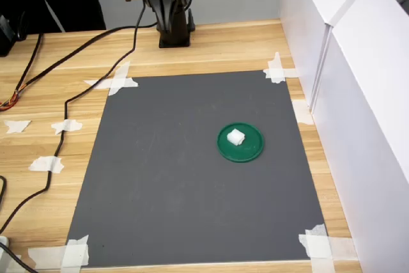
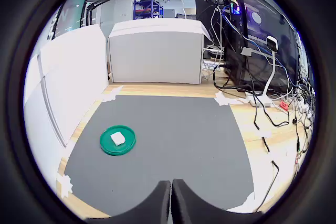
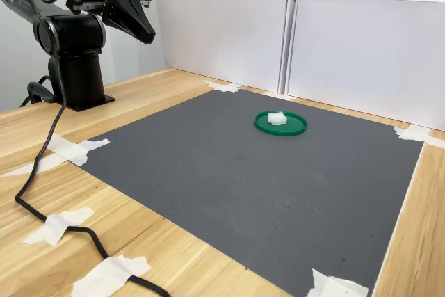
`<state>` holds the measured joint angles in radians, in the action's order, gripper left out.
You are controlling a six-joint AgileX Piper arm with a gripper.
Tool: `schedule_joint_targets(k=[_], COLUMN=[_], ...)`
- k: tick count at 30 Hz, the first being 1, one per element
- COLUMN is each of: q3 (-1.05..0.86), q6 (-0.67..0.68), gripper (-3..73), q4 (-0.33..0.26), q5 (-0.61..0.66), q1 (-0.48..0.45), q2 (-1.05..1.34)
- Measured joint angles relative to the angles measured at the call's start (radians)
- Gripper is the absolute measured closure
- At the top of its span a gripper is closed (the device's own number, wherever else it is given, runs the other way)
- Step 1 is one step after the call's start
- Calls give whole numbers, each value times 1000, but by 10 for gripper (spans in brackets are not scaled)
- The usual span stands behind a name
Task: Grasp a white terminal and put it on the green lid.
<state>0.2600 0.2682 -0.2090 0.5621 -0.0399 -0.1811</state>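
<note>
We find the white terminal (image 1: pixel 236 136) already lying on the green lid (image 1: pixel 254 149), a little off centre toward the first exterior view's left, inside the rim. The lid sits on the dark grey mat (image 1: pixel 166 183) taped to the wooden bench (image 1: pixel 57 100). We judge the placing done; what remains, if anything, is for the arm to rest clear. No further grasp seems called for.

The pincer (image 3: pixel 146 33) hangs high beside the arm's base (image 3: pixel 80 81), well apart from lid and terminal. In the wrist view its two fingers (image 2: pixel 157 203) meet with no gap between them, and nothing lies between them: closed and empty, touching neither mat nor bench. In the second exterior view it also shows as one dark wedge. White panels (image 3: pixel 361 46) wall the far side of the mat.
</note>
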Motion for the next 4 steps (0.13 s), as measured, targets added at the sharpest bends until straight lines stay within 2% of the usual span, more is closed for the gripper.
schedule_joint_targets(k=[4], q3=[-22], q6=[0], gripper=[711], q4=[7], q5=[-16], q1=[0], q2=[23])
